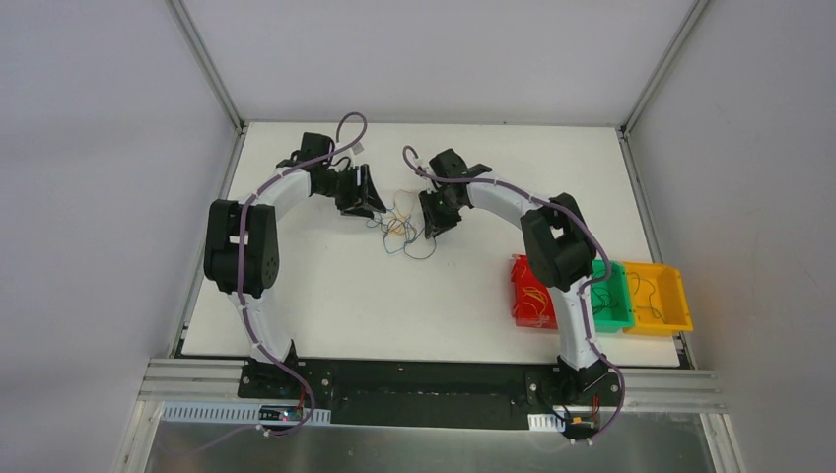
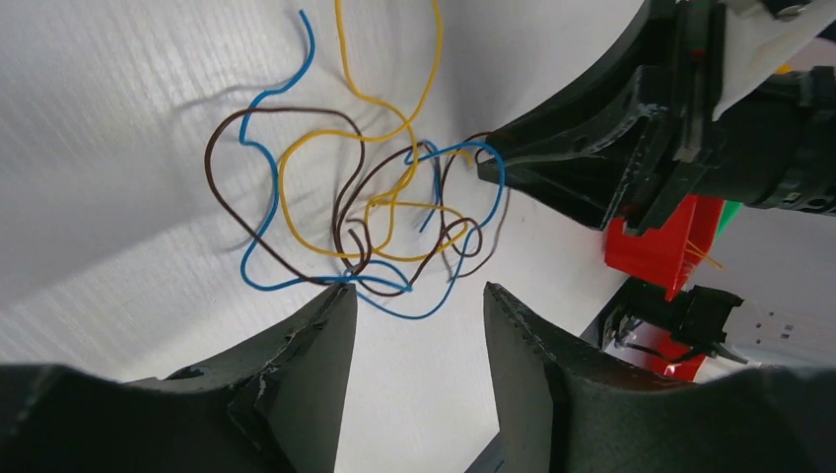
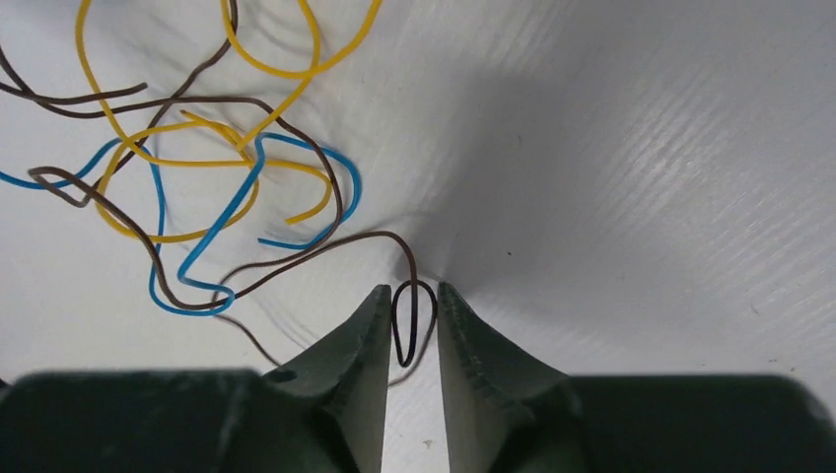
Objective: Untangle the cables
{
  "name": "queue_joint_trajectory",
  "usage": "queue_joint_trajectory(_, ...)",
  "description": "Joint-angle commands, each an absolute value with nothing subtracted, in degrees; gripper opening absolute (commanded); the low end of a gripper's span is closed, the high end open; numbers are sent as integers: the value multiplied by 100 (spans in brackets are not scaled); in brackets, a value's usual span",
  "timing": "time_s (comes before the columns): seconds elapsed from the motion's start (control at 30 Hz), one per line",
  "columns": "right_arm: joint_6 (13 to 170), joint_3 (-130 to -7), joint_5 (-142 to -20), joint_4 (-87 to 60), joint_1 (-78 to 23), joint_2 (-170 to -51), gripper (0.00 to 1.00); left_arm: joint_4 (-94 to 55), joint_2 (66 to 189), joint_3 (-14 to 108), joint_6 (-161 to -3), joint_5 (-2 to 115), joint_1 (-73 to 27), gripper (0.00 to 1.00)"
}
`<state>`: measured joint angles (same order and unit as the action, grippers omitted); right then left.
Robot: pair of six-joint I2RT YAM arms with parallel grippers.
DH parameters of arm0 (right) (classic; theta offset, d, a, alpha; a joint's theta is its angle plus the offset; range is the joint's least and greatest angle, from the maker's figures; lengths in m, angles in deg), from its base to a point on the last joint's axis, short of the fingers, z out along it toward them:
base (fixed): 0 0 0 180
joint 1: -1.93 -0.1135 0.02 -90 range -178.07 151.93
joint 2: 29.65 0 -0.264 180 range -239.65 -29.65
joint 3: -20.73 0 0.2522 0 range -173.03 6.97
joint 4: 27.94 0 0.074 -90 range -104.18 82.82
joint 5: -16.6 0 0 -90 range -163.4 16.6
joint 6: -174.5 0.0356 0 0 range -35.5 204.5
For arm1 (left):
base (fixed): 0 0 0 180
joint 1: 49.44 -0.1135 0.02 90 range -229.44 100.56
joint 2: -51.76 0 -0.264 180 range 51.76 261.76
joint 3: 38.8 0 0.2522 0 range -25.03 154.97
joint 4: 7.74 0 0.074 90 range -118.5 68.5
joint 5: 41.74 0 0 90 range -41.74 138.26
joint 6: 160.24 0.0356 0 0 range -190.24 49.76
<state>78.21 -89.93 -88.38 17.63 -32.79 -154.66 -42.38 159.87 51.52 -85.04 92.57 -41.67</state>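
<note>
We are flanking the cable tangle (image 1: 399, 229) on the bench (image 1: 394, 305), left gripper (image 2: 417, 291) hovering with jaws wide, right gripper (image 3: 409, 291) framing a brown loop (image 3: 396, 325) between narrow jaws, likely to draw it clear.

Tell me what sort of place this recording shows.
Probably a robotics lab test cell: a white tabletop walled by plain white panels on aluminium frame posts, two black-and-white robot arms bolted to a metal rail, and small red, green and yellow plastic bins.

White table (image 1: 325, 305), grey walls (image 1: 89, 197), aluminium rail (image 1: 197, 379) at near edge
</note>
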Motion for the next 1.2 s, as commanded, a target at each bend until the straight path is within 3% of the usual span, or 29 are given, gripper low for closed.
queue_joint_trajectory(0.0,8089,-8721,-8835,1412,-3272,-15307,20,-3564,15737,5080,-8987,9552,-4140,53)
queue_joint_trajectory(0.13,8174,-8642,-9007,1379,-3267,-15253,1,-3121,15886,4877,-9264,9554,-3955,64)
queue_joint_trajectory(0.37,8341,-8546,-9106,1257,-3277,-15117,0,-2621,16237,4947,-9370,9472,-3497,65)
queue_joint_trajectory(0.6,8422,-8430,-8990,1219,-3273,-15024,0,-2211,16681,4996,-9444,9435,-3189,59)
queue_joint_trajectory(0.7,8429,-8381,-8792,1217,-3262,-14982,0,-2084,16758,4950,-9529,9506,-3143,50)
queue_joint_trajectory(0.83,8277,-8383,-8157,1361,-3253,-14929,0,-1862,16427,4779,-9696,9692,-3232,18)
queue_joint_trajectory(0.93,8015,-8438,-7458,1610,-3257,-14855,0,-1874,15804,4477,-9719,9702,-3446,1)
queue_joint_trajectory(1.17,7005,-7972,-6251,1622,-3133,-14056,0,-3161,14440,4104,-9020,9550,-4721,0)
